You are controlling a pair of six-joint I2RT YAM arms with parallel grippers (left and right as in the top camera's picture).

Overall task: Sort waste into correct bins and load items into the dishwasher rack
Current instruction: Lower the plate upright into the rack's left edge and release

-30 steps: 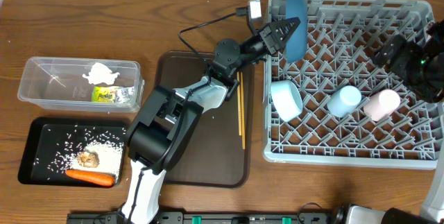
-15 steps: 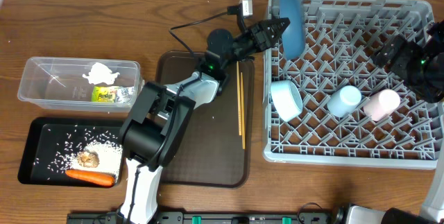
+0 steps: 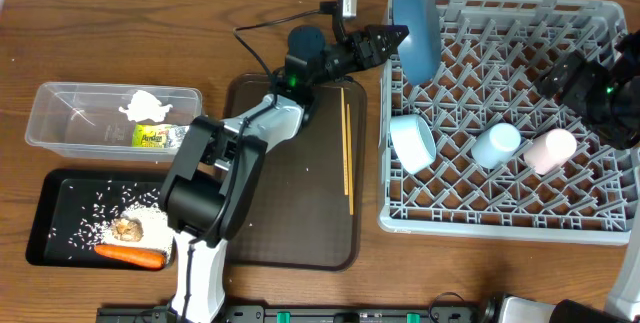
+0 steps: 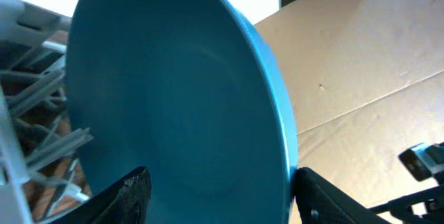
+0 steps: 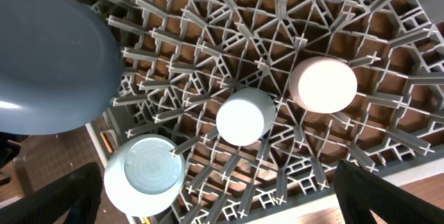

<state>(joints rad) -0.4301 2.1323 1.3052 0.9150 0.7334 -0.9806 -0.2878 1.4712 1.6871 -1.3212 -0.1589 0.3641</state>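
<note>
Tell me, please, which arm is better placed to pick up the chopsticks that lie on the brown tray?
The left. The left hand is by the blue plate at the tray-side edge of the rack, close to the chopsticks on the brown tray. The right hand hangs over the rack's opposite side.

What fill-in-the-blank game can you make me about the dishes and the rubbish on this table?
1. The blue plate stands on its edge in the grey ____.
2. The orange ____ lies in the black tray with the rice.
3. The wooden chopsticks lie on the dark ____ serving tray.
4. Next to the light blue cup sits a pale pink ____.
Missing words: rack, carrot, brown, cup.
</note>
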